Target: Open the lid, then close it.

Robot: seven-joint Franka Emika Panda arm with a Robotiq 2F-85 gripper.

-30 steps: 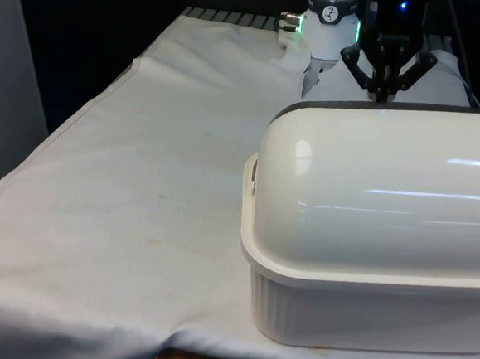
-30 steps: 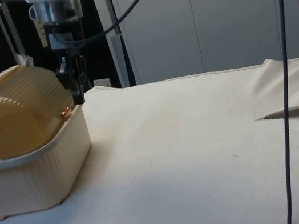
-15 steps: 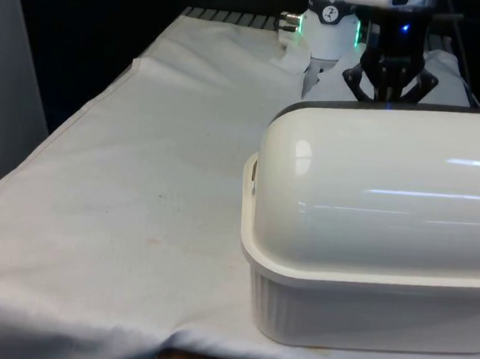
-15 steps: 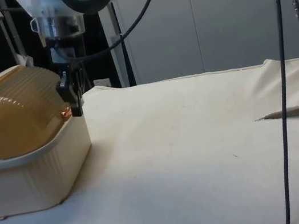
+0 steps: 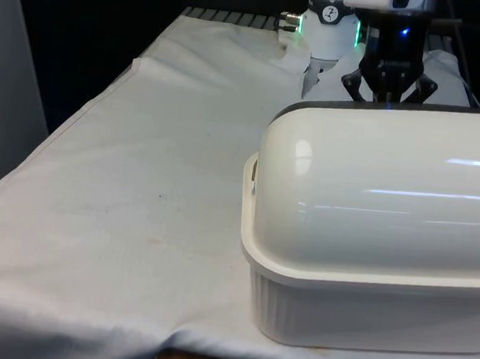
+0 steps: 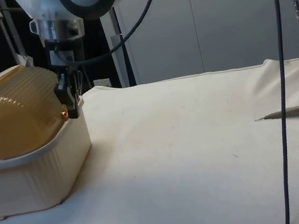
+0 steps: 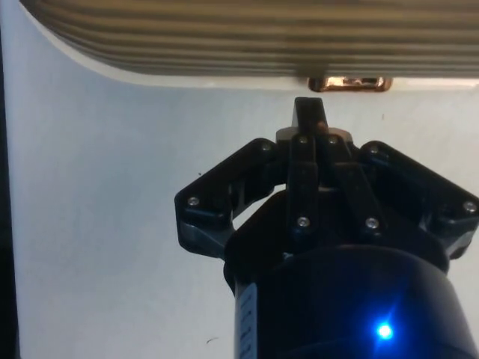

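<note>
A cream bread box point(image 5: 371, 314) point(image 6: 38, 172) stands on the white-clothed table with its domed, ribbed roll lid point(image 5: 381, 182) point(image 6: 19, 112) point(image 7: 247, 37) down. A small copper handle point(image 6: 65, 113) point(image 7: 350, 83) sits at the lid's lower edge. My black gripper point(image 5: 388, 98) point(image 6: 70, 103) point(image 7: 310, 112) hangs at that edge, on the box's far side in the front view. Its fingers are shut, pressed together with nothing between them, and their tips point at the handle from just short of it.
The table cloth point(image 6: 200, 138) stretches open to the side view's right of the box. A dark cable point(image 6: 282, 94) hangs down in the side view's foreground. A fold of cloth point(image 6: 294, 112) lies at the side view's far right.
The gripper has dropped lower and moved in towards the lid's handle edge. The lid has stayed down.
</note>
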